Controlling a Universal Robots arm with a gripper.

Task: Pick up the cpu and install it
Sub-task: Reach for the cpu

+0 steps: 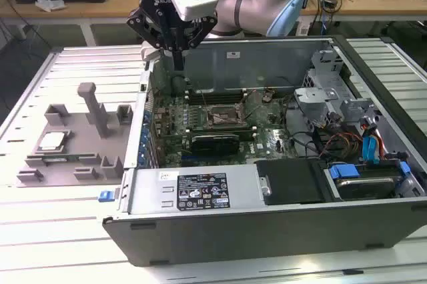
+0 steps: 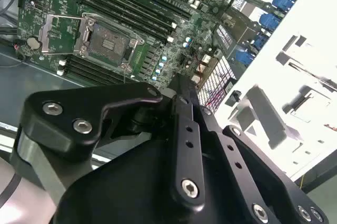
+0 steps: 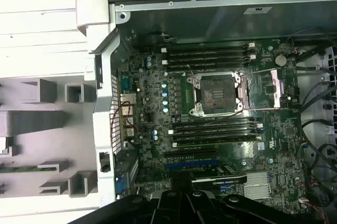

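Observation:
The cpu, a small silvery square chip, lies flat in a recess of the grey fixture on the table at the exterior view's left. My gripper hangs above the back left corner of the open computer case, well away from the cpu, and its fingers are shut with nothing held. The motherboard socket stands open with its metal frame folded aside. Both wrist views show the empty socket beyond the gripper.
A black expansion card lies just in front of the socket. Memory slots flank it. A black power supply, drive cage and cables fill the case's right. The fixture has an upright post.

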